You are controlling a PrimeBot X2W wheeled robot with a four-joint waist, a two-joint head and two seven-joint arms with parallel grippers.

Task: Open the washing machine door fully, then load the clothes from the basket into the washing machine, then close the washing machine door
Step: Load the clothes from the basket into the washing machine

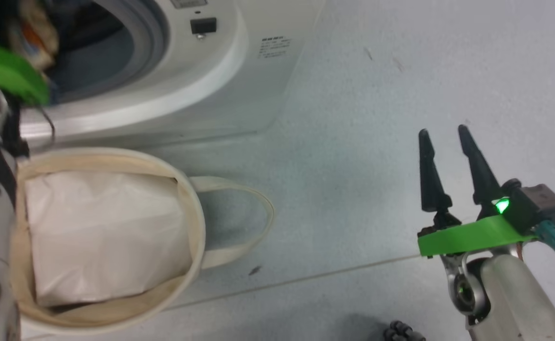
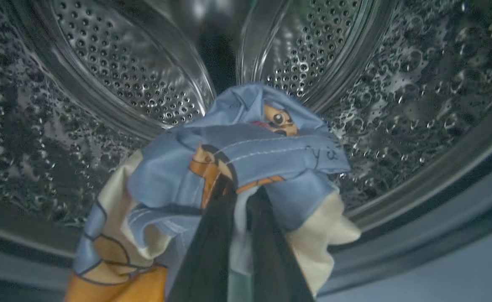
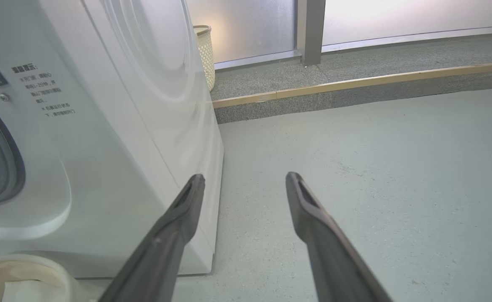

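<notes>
The head view is looking steeply down at the floor [image 1: 377, 94], framing the basket [image 1: 97, 161] at 8 o'clock and the washing machine [image 1: 187, 80] at 11 o'clock. The left wrist view is peering from very close along its fingers [image 2: 206, 251] into the drum [image 2: 124, 75]. The right wrist view is skimming low over the floor, sharing the machine's front at 9 o'clock and the basket rim at 7 o'clock with the head view.

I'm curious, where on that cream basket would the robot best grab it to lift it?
Probably the loop handle that sticks out on the right of the basket. It is a thin strap around an open gap, so the open right gripper, on that side, could come down from above and pinch across it.
</notes>
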